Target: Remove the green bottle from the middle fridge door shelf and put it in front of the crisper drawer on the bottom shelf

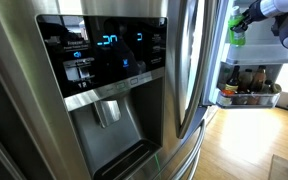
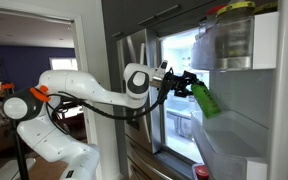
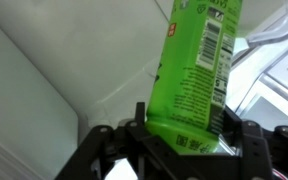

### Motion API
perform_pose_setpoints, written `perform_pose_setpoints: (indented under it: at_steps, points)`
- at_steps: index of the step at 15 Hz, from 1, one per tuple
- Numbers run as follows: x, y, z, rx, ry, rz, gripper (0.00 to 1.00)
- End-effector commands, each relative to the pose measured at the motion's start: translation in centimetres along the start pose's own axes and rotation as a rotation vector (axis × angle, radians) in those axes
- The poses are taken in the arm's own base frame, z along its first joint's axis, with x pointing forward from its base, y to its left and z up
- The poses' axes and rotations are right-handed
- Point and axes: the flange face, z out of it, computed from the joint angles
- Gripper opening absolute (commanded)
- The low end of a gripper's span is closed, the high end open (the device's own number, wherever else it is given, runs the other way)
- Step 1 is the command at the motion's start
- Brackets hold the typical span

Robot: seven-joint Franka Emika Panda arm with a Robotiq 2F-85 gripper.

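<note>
My gripper (image 2: 184, 84) is shut on the green bottle (image 2: 203, 100), a slim lime-green plastic bottle, and holds it tilted in the air by the open fridge door. In the wrist view the green bottle (image 3: 194, 70) fills the middle, clamped between the black fingers of the gripper (image 3: 179, 135). In an exterior view the green bottle (image 1: 236, 33) shows at the top right, below the gripper (image 1: 246, 17). The middle fridge door shelf (image 2: 246, 135) is a pale translucent bin just below the bottle. The crisper drawer is not clearly visible.
A clear door bin (image 2: 229, 40) with a jar sits above the pale shelf. A lower door shelf with dark bottles (image 1: 249, 88) shows in an exterior view. The steel dispenser door (image 1: 104, 80) fills the near side. The lit fridge interior (image 2: 179, 110) lies behind the arm.
</note>
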Motion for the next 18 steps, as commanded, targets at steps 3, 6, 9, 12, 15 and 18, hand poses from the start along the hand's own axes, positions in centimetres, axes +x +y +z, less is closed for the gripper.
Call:
perform_pose_setpoints:
  at_steps: [3,6,9,12,15,18]
  points:
    - [2.2,-2.0,-3.2,0.012,0.121,-0.179,0.45]
    - [3.9,-2.9,-4.8,0.044,0.175,-0.164,0.45]
    - [5.7,-4.1,-5.8,0.078,0.225,-0.161,0.45]
    - [7.2,-5.3,-5.6,0.169,0.244,-0.075,0.45]
    - [7.4,-6.5,-2.9,0.281,0.214,0.045,0.45]
    - [6.9,-7.8,0.0,0.393,0.172,0.157,0.45]
